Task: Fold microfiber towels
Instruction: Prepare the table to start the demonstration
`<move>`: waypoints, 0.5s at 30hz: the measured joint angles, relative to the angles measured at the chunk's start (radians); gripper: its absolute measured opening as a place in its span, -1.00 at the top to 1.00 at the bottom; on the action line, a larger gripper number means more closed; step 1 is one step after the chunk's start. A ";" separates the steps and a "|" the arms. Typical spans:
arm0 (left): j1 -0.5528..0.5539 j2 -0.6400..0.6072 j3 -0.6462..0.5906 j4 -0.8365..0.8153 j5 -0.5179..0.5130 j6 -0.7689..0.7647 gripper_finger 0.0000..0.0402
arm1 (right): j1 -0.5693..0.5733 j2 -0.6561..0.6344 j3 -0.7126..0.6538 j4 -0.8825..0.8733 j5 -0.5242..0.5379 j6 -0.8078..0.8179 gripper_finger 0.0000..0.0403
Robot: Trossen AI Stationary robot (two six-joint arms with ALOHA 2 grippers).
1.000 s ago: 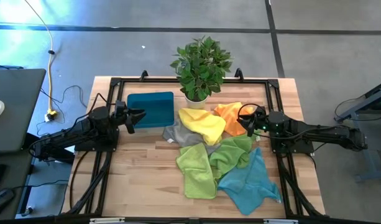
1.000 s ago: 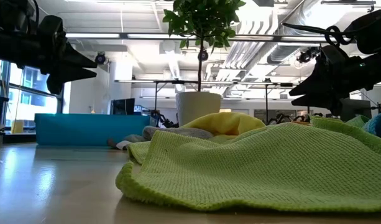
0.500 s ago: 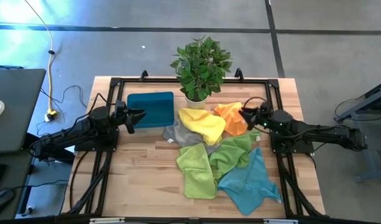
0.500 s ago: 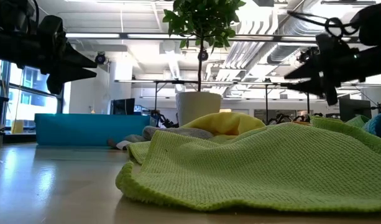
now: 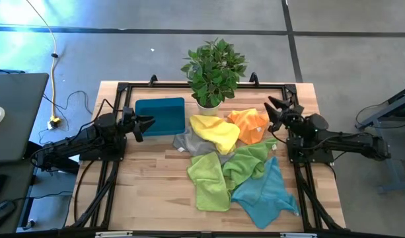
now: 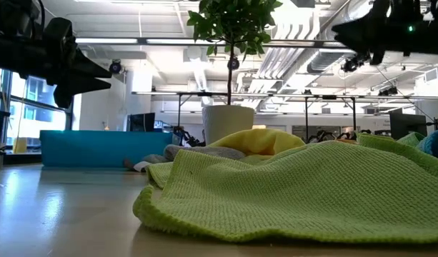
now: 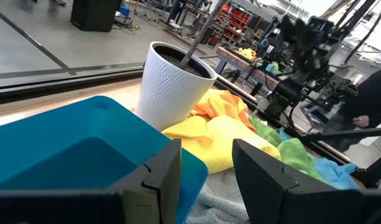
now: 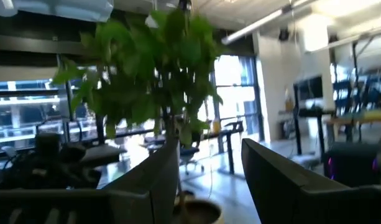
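Observation:
Several microfiber towels lie in a loose heap on the wooden table, overlapping one another: yellow [image 5: 215, 131], orange [image 5: 248, 124], grey [image 5: 191, 143], lime green [image 5: 207, 182], a darker green [image 5: 248, 162] and teal-blue [image 5: 265, 196]. My right gripper [image 5: 273, 109] hangs open above the orange towel's right edge, tipped upward, high in the low view [image 6: 347, 32]; its wrist view [image 8: 209, 162] looks at the plant. My left gripper [image 5: 147, 124] waits open at the blue tray's near left corner, nothing between its fingers [image 7: 206, 158].
A potted plant [image 5: 213, 69] in a white pot [image 7: 171, 87] stands at the far middle, just behind the yellow and orange towels. The rigid blue tray [image 5: 161, 116] sits at the far left. Black frame rails [image 5: 291, 99] run along the table's sides. Bare wood [image 5: 149, 185] shows at the near left.
My right gripper has risen from just over the orange towel and tipped from slanting down to pointing slightly upward. It stays open and carries nothing. The towels lie as before.

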 joint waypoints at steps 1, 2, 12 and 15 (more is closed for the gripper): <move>0.000 0.000 0.000 0.000 0.000 0.000 0.34 | 0.000 0.013 0.021 -0.001 0.007 -0.016 0.18; 0.000 0.000 0.000 0.000 0.000 0.000 0.34 | 0.000 0.030 0.044 -0.003 0.023 -0.030 0.18; 0.000 0.000 0.000 0.000 0.000 0.000 0.34 | 0.000 0.254 0.315 -0.202 0.073 -0.046 0.18; 0.000 0.000 0.000 0.000 0.000 0.000 0.34 | 0.000 0.342 0.385 -0.274 0.071 -0.014 0.18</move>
